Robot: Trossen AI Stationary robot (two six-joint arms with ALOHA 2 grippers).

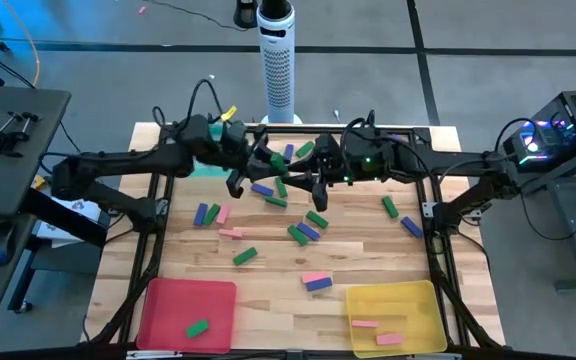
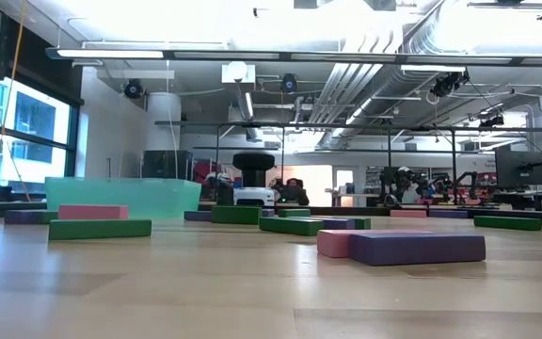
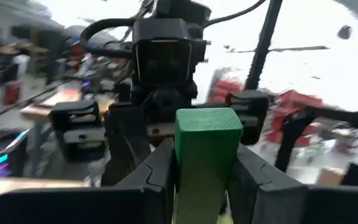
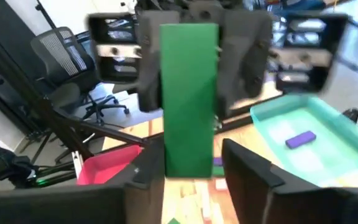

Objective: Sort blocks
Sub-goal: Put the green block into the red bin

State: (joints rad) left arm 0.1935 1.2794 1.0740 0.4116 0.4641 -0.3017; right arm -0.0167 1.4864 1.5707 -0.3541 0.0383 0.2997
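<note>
Both arms meet above the table's far middle. My left gripper [image 1: 268, 163] is shut on a green block [image 3: 207, 155], lifted in the air. My right gripper [image 1: 313, 180] is open. Its fingers [image 4: 247, 171] stand on either side of that block's other end [image 4: 188, 149], with a gap showing on one side. Many blue, green and pink blocks [image 1: 308, 231] lie flat on the wooden table. One green block [image 1: 198, 327] lies in the red tray [image 1: 168, 300], pink ones [image 1: 366, 324] in the yellow tray [image 1: 413, 298], and a blue one [image 4: 300, 139] in the teal tray [image 4: 328, 124]. My left gripper pinches the green block between its two fingers [image 3: 160, 177], on the block's long sides. The block's free end [image 3: 207, 118] sticks out beyond the fingertips, toward the right gripper. The block is lifted clear of the table.
The teal tray [image 1: 206, 170] lies at the far left under my left arm. The red and yellow trays are at the near edge. A white tower fan [image 1: 280, 60] stands beyond the far edge. In the low view, a pink and a blue block [image 2: 403, 247] lie close.
</note>
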